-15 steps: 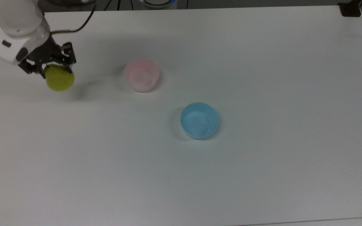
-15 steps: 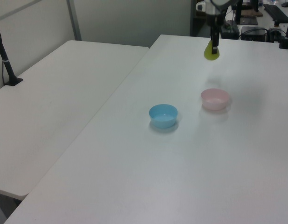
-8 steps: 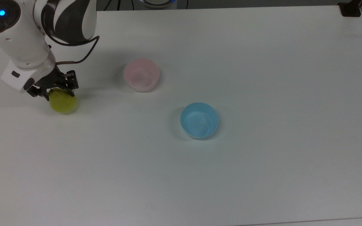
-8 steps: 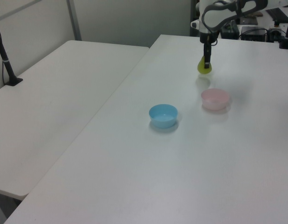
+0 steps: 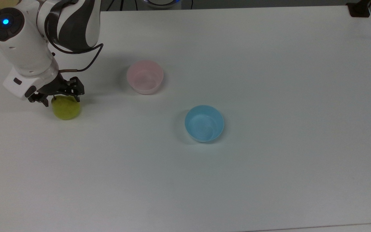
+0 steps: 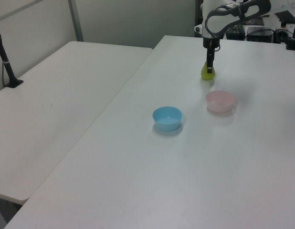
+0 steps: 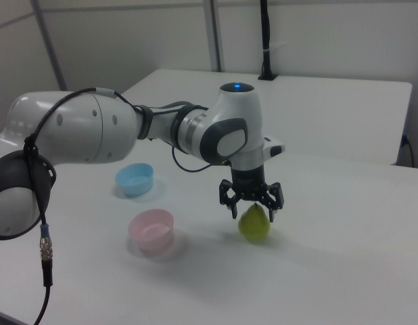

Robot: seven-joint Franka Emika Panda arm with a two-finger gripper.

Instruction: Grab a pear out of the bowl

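In the top view, left to right: the black two-finger gripper (image 5: 57,94) sits directly over the small yellow-green pear (image 5: 66,109), which rests on the white table (image 5: 269,177) well to the top view's left of the small pale pink bowl (image 5: 145,77); the light blue bowl (image 5: 204,123) lies farther right. The right view shows the jaws spread on either side of the pear's narrow top, not pinching it. Both bowls look empty.

The pear seems already out of the pink bowl and set down, so the step in hand looks like the release. Next, the arm would need to rise straight up, clear of the stem. No brands or writing can be read.
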